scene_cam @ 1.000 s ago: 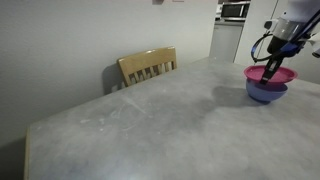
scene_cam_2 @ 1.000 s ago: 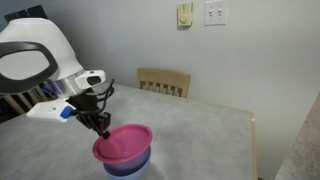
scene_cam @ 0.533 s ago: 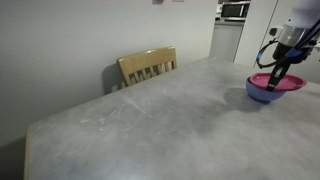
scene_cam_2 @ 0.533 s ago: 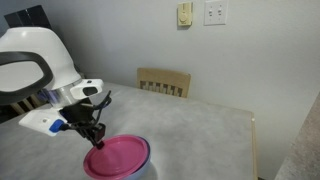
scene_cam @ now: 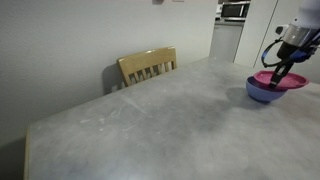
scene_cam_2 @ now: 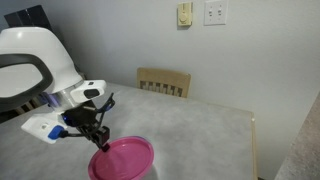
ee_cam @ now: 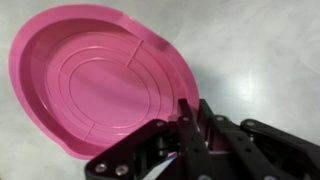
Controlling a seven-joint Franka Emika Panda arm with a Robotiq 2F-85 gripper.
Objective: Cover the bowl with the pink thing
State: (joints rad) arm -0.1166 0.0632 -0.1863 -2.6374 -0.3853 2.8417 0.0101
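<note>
pink thing (scene_cam: 284,79) sits on top of the bowl (scene_cam: 262,95) | both near the table (scene_cam: 150,120) end, well apart from the chair (scene_cam: 147,66) edge | I read the gripper (ee_cam: 185,113) fingers pinched tight on its rim, beside my arm's side

One flat round magenta-pink plastic plate (scene_cam_2: 122,158) on one round periwinkle-blue plastic bowl (scene_cam: 264,95); one grey stone-look surface (scene_cam: 150,120) under the bowl; one wooden slat-back chair (scene_cam: 148,66) well apart from it.
</note>
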